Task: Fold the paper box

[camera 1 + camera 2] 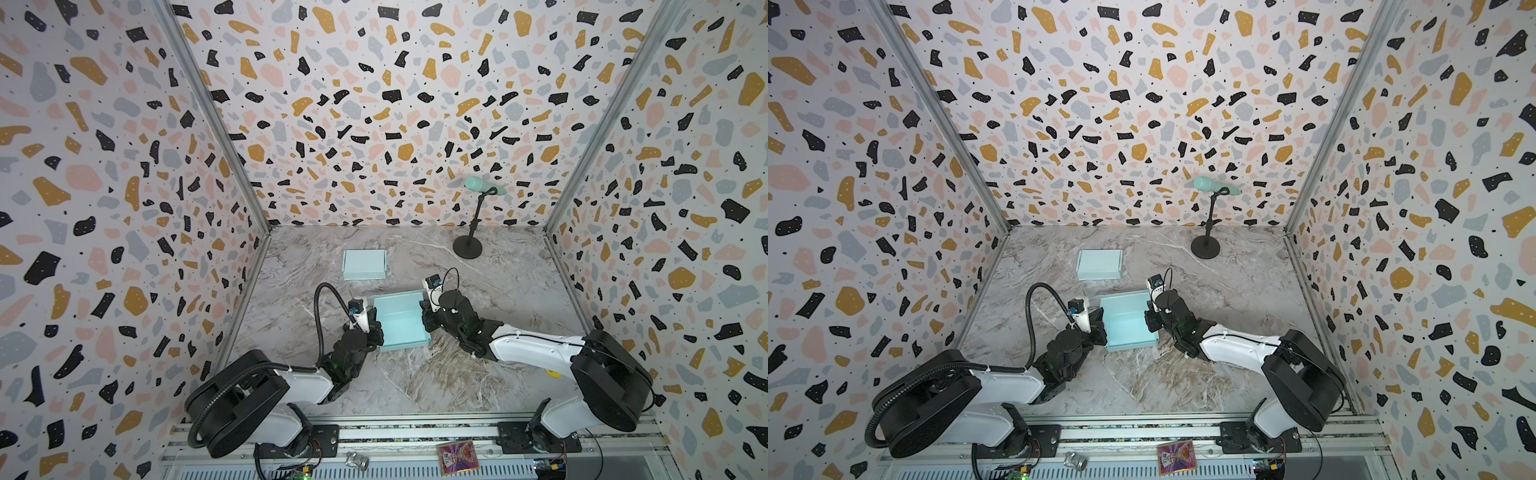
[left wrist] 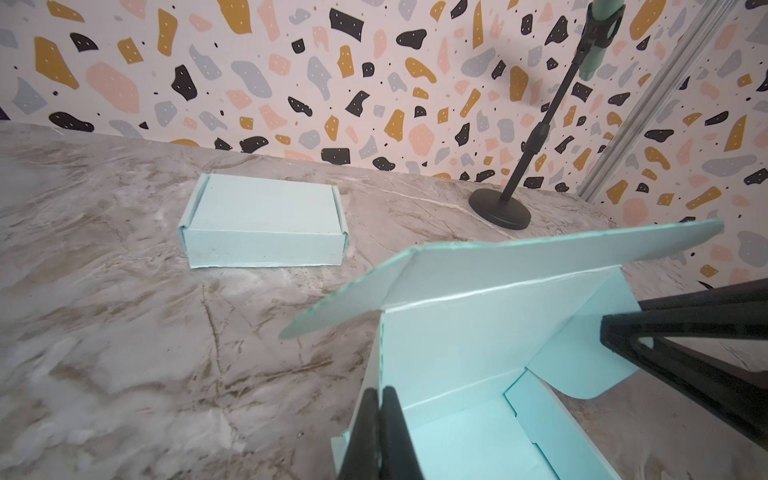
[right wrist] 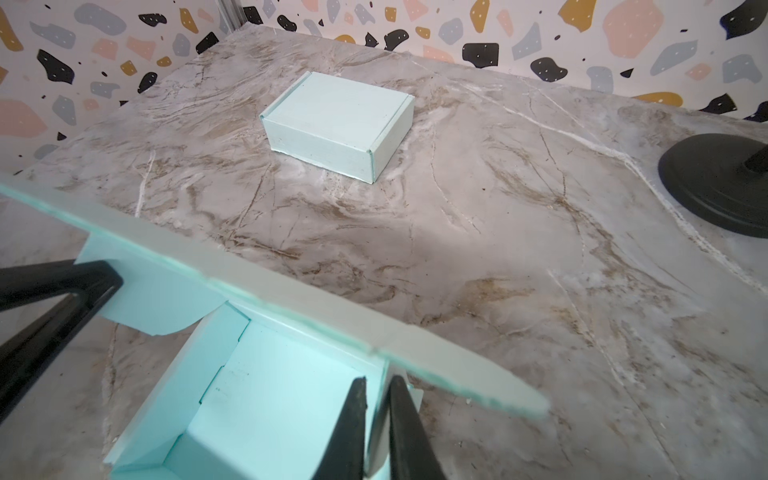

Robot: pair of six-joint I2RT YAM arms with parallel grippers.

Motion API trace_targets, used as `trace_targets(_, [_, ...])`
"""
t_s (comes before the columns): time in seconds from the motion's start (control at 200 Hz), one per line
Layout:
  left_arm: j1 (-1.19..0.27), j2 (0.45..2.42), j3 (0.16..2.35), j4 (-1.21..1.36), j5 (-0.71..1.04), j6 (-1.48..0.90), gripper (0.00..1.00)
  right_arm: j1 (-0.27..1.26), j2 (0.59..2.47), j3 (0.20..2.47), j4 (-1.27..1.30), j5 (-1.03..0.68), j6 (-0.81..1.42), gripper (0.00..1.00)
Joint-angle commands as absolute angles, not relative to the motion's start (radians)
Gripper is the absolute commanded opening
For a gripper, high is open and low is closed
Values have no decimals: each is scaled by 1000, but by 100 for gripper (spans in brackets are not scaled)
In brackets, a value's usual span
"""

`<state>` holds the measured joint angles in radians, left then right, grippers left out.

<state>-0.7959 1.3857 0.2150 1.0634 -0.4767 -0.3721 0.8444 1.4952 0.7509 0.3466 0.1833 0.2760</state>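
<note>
Left fingers (image 2: 397, 432) of ours pinch tight on the left side flap of the open mint paper box's lid; our right fingers (image 3: 409, 432) clamp the lid's right side flap. The box sits mid-worktop between both arms, its lid flap (image 2: 540, 257) raised on the far side. In both top views our wrists largely hide the fingertips, and the flap's edge blurs close to the wrist cameras. Behind lie a closed mint box (image 1: 365, 264) and a black stand (image 1: 468, 245). Terrazzo-patterned panels (image 1: 374, 104) wall the grey marbled worktop (image 1: 457, 374).
</note>
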Motion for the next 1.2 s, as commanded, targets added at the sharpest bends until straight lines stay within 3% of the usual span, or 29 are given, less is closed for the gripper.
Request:
trace_targets(0.0, [-848,1399,202,1209,-473,-344,1,899,1496,762,413,144,289,14])
trace_targets(0.576, [-920,1527,66,1466,-608,-391,0,1017,1509,670,494,237,334,14])
trace_targets(1.196, [-1037,1649,41,1544,-768,-420,0,1106,1514,650,468,313,342,14])
